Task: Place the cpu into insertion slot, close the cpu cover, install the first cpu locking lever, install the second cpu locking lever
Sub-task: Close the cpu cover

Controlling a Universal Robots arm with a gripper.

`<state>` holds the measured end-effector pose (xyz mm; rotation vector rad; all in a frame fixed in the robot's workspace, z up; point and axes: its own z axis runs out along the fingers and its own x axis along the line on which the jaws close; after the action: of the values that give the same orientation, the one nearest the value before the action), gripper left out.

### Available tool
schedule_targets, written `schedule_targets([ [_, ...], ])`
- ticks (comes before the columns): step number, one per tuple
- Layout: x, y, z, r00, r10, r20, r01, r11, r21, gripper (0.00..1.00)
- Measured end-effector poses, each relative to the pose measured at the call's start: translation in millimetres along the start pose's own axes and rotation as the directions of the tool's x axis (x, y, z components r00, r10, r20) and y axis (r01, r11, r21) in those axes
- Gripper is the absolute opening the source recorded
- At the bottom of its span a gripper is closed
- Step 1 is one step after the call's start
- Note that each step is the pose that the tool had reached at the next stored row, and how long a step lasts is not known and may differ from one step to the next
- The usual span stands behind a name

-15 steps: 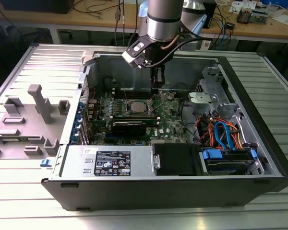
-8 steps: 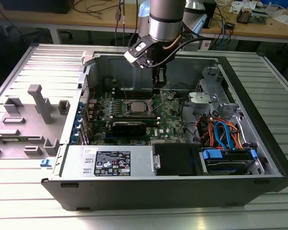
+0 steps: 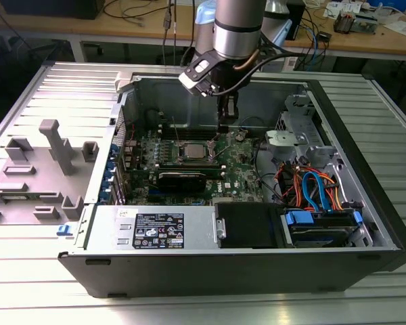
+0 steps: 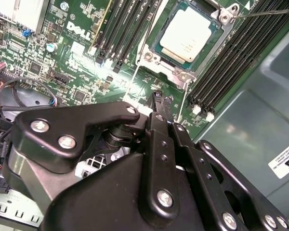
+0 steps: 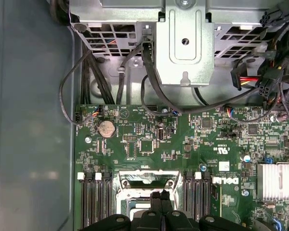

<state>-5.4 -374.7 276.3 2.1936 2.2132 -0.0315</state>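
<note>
Claw [image 4: 156, 96] hangs just beside the insertion slot [image 4: 155, 47], its fingers pressed together on nothing, which I judge suits nudging rather than gripping. Within that slot the cpu [image 4: 188, 33] lies flat, with the cpu cover [image 4: 220, 37] down around it. The thin wire locking levers [image 4: 265, 12] beside the slot look unlatched, I think.

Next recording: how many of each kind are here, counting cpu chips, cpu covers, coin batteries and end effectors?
Small silver-grey square cpu: 1
Thin silver metal cpu cover frame: 1
Round silver coin battery: 1
Black metal end effector: 1
Total: 4
</note>
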Motion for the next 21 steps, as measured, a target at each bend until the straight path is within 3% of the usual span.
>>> schedule_targets([
  [9, 0.0, 5.1, 0.2, 1.0000, 0.000, 0.0001, 0.000, 1.0000, 0.0000, 0.11],
  [13, -0.1, 11.1, 0.5, 1.0000, 0.000, 0.0000, 0.000, 1.0000, 0.0000, 0.11],
  [21, -0.1, 13.3, 0.8, 1.0000, 0.000, 0.0001, 0.000, 1.0000, 0.0000, 0.11],
])
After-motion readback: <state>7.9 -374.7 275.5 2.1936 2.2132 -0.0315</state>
